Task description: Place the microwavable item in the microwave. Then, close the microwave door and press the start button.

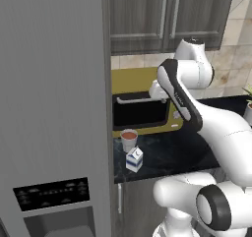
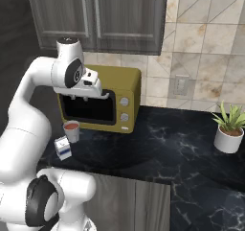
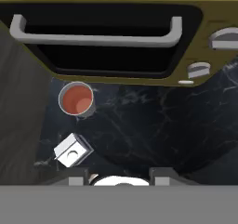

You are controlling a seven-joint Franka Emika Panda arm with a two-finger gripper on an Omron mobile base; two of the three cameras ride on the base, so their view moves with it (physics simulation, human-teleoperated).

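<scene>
- Hand view looks down over the bench: cup with reddish-brown liquid stands upright on the dark marble, just in front of the yellow appliance, toward its handle-left end.
- Milk carton sits near the cup, closer to the robot, not touching it. Wrong item, leave it.
- End effector hovers well above the bench, nothing between the 2 fingertips, jaws partly apart. Looks wide enough for the cup body, though that is a judgement.
- Left base view: cup close beside the tall grey panel, carton in front of it.
- Step in hand, as I read it: reach and grasp the cup.
- Do it well: shift toward the cup, centre over it, descend straight, grip the wall below the rim, keep it upright to avoid spilling.
- Risks: clipping the carton or the grey panel on approach; the taper may slip in a loose grip.
- Right base view: cup clear of the potted plant.
</scene>
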